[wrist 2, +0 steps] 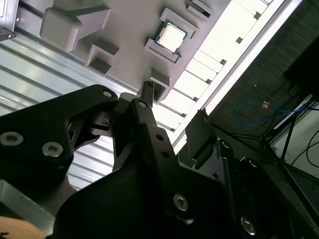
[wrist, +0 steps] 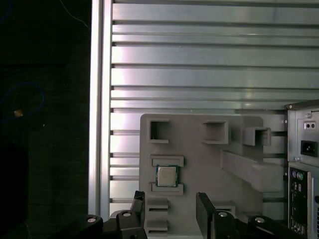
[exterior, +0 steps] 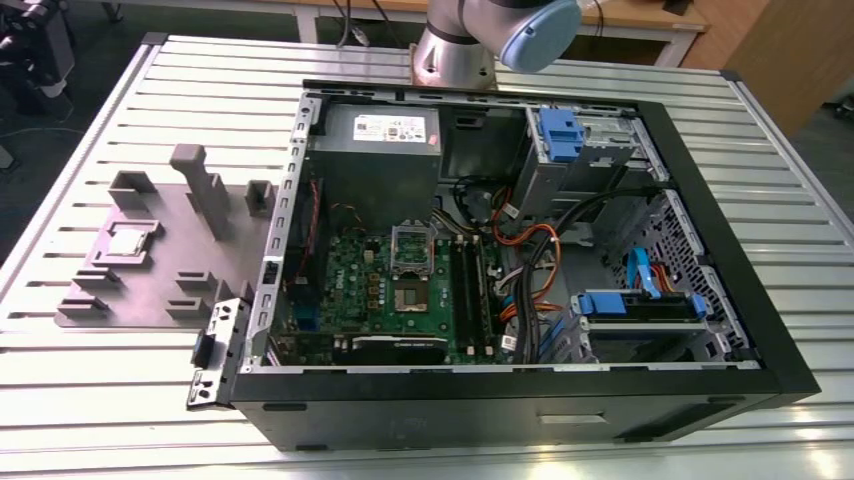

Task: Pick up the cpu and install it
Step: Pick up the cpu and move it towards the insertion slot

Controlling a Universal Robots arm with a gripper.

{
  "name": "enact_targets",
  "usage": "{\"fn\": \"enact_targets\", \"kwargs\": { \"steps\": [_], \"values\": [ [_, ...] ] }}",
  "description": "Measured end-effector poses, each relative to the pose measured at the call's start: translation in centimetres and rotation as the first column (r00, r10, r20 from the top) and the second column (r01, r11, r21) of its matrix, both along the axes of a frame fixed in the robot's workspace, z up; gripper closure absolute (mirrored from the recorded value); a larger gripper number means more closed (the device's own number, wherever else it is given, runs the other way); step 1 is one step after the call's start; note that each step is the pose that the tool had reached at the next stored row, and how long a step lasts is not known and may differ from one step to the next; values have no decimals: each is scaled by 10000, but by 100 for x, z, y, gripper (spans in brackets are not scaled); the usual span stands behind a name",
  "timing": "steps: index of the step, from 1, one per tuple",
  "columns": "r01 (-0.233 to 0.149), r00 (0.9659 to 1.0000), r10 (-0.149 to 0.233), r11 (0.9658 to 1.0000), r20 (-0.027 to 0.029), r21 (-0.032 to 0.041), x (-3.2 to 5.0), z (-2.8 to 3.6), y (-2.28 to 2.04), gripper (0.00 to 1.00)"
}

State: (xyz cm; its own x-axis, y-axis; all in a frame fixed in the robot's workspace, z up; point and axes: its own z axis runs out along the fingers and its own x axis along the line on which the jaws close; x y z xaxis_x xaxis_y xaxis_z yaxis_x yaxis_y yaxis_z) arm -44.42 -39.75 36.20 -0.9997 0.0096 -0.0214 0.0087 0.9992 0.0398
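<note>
While the cpu is sitting in its pocket on the grey holder plate near the desk's edge, the claw is hanging open above it, and I'm fearing a crooked descent clipping the pocket walls.

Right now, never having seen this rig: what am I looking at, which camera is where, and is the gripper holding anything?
It is one robot arm standing at a slatted metal table. The exterior view comes from a camera off the arm, looking down on the table. On the table lies an open PC case with a green motherboard inside. At the exterior view's left sits a grey tray with nests, and the cpu lies in one of them. The two wrist views come from cameras riding on the arm. In the first wrist view the gripper points at the tray, its two black fingers apart, with the cpu just past their tips. It holds nothing; the cpu is not yet picked up.
</note>
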Motion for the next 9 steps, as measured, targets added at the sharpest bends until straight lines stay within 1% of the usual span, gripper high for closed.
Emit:
{"fn": "enact_targets", "kwargs": {
  "steps": [4,9],
  "values": [
    [0,10000,0,10000,0,0,0,-14,0,47],
    [-2,10000,2,10000,0,0,0,-60,0,47]
  ]
}}
